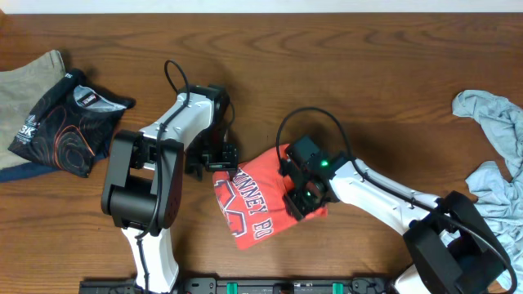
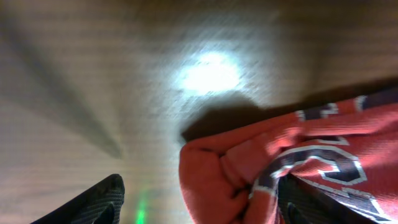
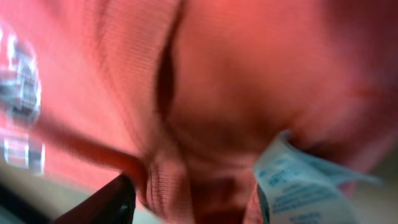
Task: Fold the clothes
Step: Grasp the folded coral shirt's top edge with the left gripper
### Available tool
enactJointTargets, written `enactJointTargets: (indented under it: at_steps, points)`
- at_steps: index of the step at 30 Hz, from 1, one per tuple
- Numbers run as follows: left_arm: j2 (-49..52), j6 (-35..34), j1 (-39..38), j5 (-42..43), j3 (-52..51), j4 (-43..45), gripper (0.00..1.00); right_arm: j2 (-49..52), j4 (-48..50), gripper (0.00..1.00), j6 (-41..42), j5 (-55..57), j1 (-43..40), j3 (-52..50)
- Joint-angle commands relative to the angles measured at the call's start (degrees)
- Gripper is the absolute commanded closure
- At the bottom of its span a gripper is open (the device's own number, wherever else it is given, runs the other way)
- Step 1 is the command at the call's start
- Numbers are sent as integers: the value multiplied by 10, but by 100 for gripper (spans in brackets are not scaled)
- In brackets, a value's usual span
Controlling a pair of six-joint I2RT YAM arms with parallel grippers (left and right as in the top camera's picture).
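Red knit cloth filled almost the whole right wrist view: it was the red shirt (image 3: 217,93), very close and blurred, with a deep crease and a white label (image 3: 298,186) that stuck out at the lower edge. Only one dark finger (image 3: 106,202) showed there, so I cannot tell if the right gripper (image 1: 296,200) was closed on the cloth; from above it sat on the right side of the shirt.

The shirt lay on the brown table (image 1: 343,65), near the front edge in the middle. It was roughly folded, with white and dark letters on top. The left gripper (image 1: 216,166) was at its upper left corner, its fingers wide apart with the crumpled red edge between them, not pinched.

A folded black shirt (image 1: 61,122) lay far left, and a light blue cloth (image 1: 498,139) far right.
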Motion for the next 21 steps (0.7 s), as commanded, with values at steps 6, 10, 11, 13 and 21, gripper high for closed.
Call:
enactJointTargets:
  at_steps: [6, 10, 11, 13, 21]
  points:
    - [12, -57, 1, 37, -4, -91, 13, 14, 174, 36, 2, 198, -62, -13]
    - [1, -56, 7, 68, -4, -95, 13, 13, 188, 29, -11, 198, -75, -4]
    - [-5, -56, 10, 67, -2, -93, 13, 11, 177, 25, -11, 198, -76, -1]
    - [-21, -58, 14, 66, 4, -87, 13, 5, 150, 21, -11, 201, -75, 5]
    - [-122, -17, 26, 66, 34, -7, 3, -94, 81, 9, -10, 233, -76, 14]
